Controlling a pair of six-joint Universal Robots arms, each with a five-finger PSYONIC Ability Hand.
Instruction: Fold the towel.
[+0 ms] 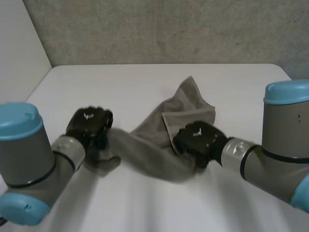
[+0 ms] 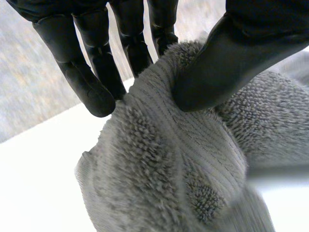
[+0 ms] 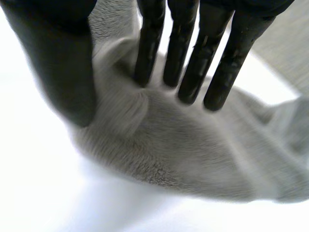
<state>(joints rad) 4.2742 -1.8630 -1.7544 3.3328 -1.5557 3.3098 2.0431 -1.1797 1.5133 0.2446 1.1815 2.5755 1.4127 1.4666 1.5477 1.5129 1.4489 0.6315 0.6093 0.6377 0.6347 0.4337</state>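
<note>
White worktop (image 1: 145, 79) before a grey concrete wall (image 1: 169, 29) carries a grey towel (image 1: 186, 104), bunched at its middle, with its near edge strung between both hands. The left hand (image 1: 89, 124) pinches the towel's left end between thumb and fingers. The right hand (image 1: 197, 137) is half open over the right part of that edge, straight fingers apart from thumb.

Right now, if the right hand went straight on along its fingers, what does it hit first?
The towel. The right hand is half open over it, and the cloth bunches right at its fingertips. Past that fold lies the table, though how far below is unclear.
</note>
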